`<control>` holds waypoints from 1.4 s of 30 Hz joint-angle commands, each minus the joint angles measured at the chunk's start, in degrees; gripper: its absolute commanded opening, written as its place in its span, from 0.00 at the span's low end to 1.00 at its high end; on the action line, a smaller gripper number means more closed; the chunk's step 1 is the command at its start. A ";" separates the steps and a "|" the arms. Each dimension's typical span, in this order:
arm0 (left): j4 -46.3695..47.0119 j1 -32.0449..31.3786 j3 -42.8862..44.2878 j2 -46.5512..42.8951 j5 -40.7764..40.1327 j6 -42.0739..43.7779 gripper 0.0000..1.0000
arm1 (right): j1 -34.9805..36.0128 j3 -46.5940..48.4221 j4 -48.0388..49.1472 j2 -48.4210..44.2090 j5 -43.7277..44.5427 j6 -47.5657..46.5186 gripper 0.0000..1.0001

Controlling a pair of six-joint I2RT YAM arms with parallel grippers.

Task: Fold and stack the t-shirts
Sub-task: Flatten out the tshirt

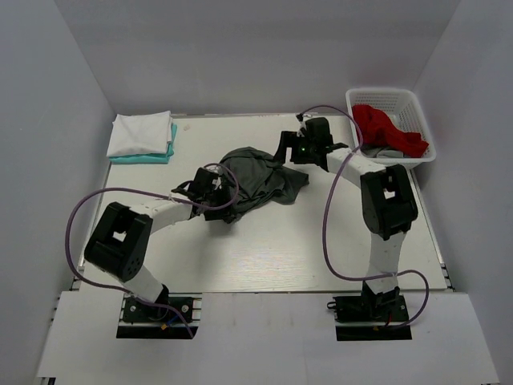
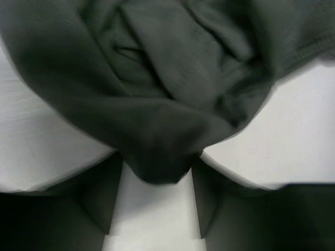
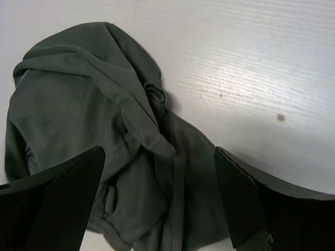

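A dark grey t-shirt (image 1: 258, 178) lies crumpled in the middle of the table. My left gripper (image 1: 215, 191) is at its left edge. In the left wrist view a rounded fold of the grey shirt (image 2: 157, 157) sits between the fingertips of the left gripper (image 2: 157, 204). The jaws stand apart and both touch the fold. My right gripper (image 1: 293, 149) hangs open over the shirt's far right edge. In its wrist view the shirt (image 3: 94, 120) lies below the right gripper (image 3: 159, 209). A folded white t-shirt (image 1: 142, 131) rests on a folded teal one (image 1: 152, 158) at the back left. A red t-shirt (image 1: 386, 128) lies in the basket.
A white lattice basket (image 1: 394, 95) stands at the back right corner, with some grey cloth (image 1: 390, 152) under the red shirt. White walls close in the table on three sides. Both arms' purple cables loop over the near table.
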 commanded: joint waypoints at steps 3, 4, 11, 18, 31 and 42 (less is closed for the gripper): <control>-3.00 -0.11 1.57 5.39 -4.24 -0.81 0.22 | 1.86 10.81 -2.75 7.34 -0.68 -4.21 0.90; -3.52 -0.11 1.57 5.39 -5.02 -0.81 0.13 | 2.38 12.74 -3.46 9.01 0.97 -4.31 0.89; -3.53 -0.11 1.57 1.27 -9.50 -2.04 0.00 | 4.06 16.80 -5.66 13.51 3.27 -4.66 0.64; -5.38 -0.11 2.80 -4.27 -14.51 -2.57 0.00 | 4.76 13.14 -4.62 8.86 6.06 -4.57 0.00; -22.32 -0.10 18.44 -17.19 -41.20 -11.44 0.00 | 4.76 -6.31 4.46 -28.58 25.93 -6.59 0.00; -17.33 -0.11 25.39 -40.37 -38.10 -3.99 0.00 | 4.85 -8.86 -1.96 -56.87 29.90 -10.55 0.00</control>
